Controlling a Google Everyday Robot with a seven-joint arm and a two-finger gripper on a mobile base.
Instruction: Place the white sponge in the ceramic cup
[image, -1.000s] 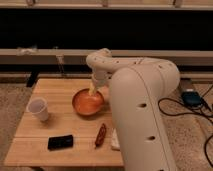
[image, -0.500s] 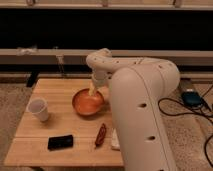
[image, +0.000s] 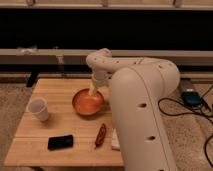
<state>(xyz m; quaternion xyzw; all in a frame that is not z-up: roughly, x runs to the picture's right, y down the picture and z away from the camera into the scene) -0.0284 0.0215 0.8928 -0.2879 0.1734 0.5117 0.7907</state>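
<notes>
The ceramic cup (image: 38, 109) is small, plain and white, and stands upright on the left side of the wooden table (image: 55, 95). My gripper (image: 93, 89) hangs at the far rim of the wide orange bowl (image: 88, 102) in the table's middle, well to the right of the cup. A whitish block (image: 115, 139), which may be the white sponge, lies near the table's front right. My arm hides most of it, so I cannot tell for sure.
A black flat rectangular object (image: 60, 142) lies at the front left. A reddish-brown elongated thing (image: 100, 135) lies in front of the bowl. My bulky white arm (image: 145, 105) covers the table's right side. Cables and a blue device (image: 191, 98) lie on the floor at right.
</notes>
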